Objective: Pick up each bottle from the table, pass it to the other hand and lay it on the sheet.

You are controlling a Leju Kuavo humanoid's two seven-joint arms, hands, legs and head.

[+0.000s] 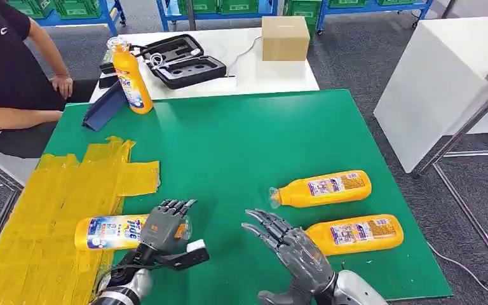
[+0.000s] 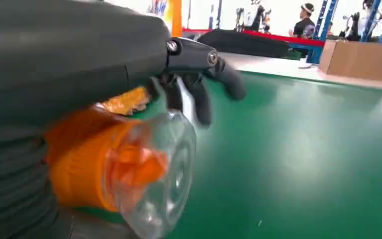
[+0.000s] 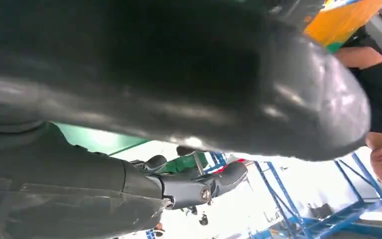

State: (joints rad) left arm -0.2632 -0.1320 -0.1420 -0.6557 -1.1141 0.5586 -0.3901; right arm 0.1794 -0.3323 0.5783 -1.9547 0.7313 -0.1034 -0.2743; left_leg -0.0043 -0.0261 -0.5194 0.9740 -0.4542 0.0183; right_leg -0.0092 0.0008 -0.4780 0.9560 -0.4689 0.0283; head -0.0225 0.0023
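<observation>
Yellow taped sheet (image 1: 51,210) carried part of the orange bottle (image 1: 111,231) that the left hand (image 1: 162,223) grasped near its clear cap, seemingly just touching the green tabletop (image 1: 241,146), while the right hand (image 1: 286,238) hovered released, fingers spread, beside two more bottles (image 1: 333,210) lying flat.

You see the left hand (image 1: 163,223) gripping a lying bottle (image 1: 105,232) on the sheet (image 1: 57,190). Right of the right hand's fingers (image 1: 264,222) two bottles (image 1: 323,189) (image 1: 354,233) lie side by side on the table (image 1: 241,140). Far beyond the left fingertips, another bottle (image 1: 131,75) stands upright.
</observation>
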